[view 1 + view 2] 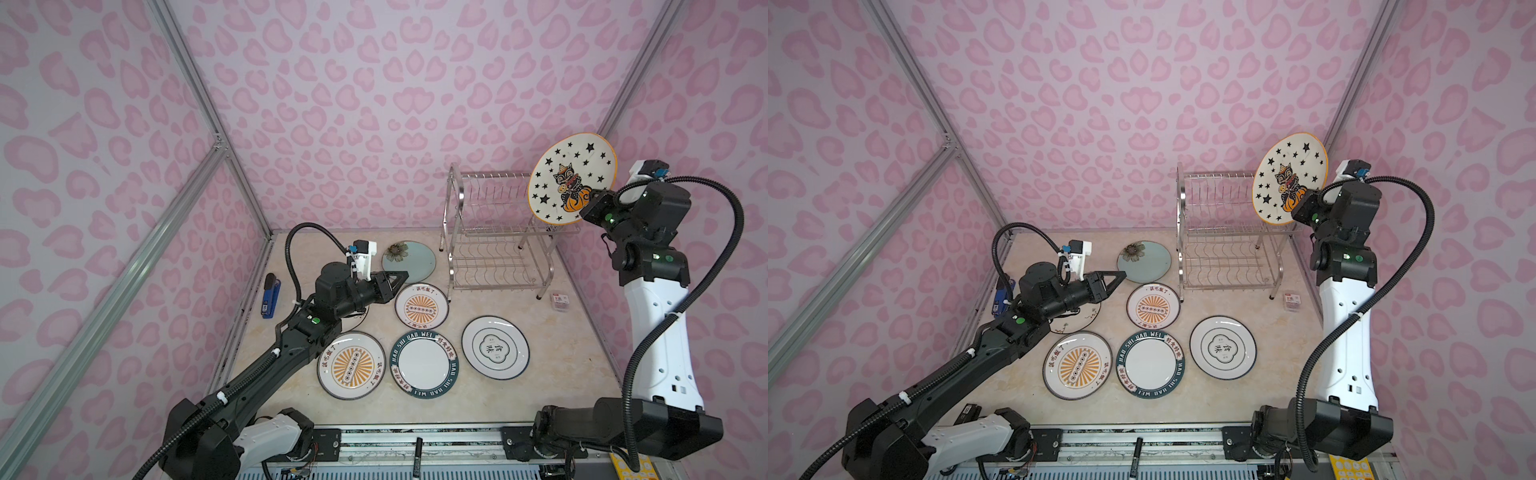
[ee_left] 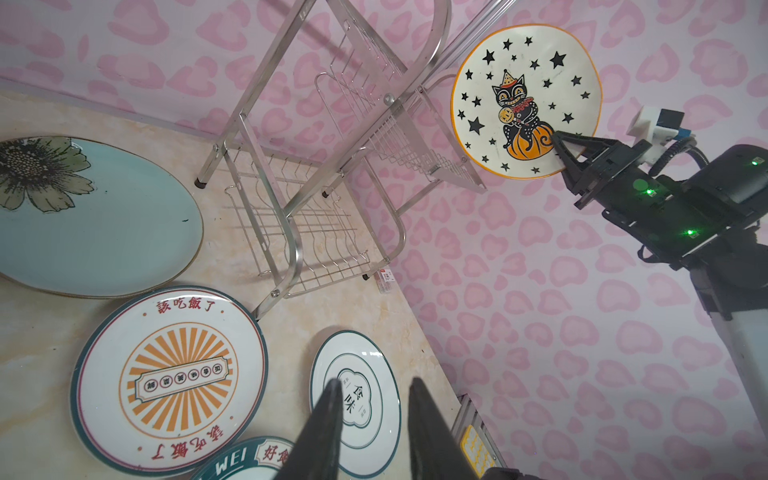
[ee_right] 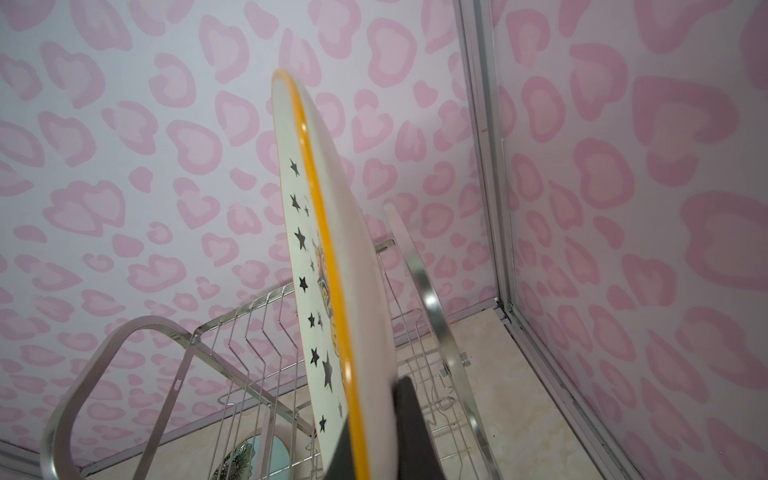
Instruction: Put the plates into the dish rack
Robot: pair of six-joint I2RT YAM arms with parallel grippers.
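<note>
My right gripper (image 1: pixel 584 203) (image 3: pixel 370 419) is shut on the lower rim of the star-and-cat plate (image 1: pixel 571 178) (image 3: pixel 328 249). It holds the plate upright above the right end of the empty chrome dish rack (image 1: pixel 494 232) (image 2: pixel 316 166). Several plates lie flat on the table: pale blue flower (image 1: pixel 411 262), two orange sunbursts (image 1: pixel 420 306) (image 1: pixel 351 365), teal lettered rim (image 1: pixel 424 365) and white emblem (image 1: pixel 495 348). A cream floral plate (image 1: pixel 1077 324) is mostly hidden under my left arm. The left gripper (image 1: pixel 405 274) (image 2: pixel 374 384) hovers open and empty beside the flower plate.
A blue stapler (image 1: pixel 271 296) lies by the left wall. A small red-and-white packet (image 1: pixel 561 301) sits right of the rack's front foot. A black marker (image 1: pixel 417 455) rests on the front rail. Pink walls enclose three sides.
</note>
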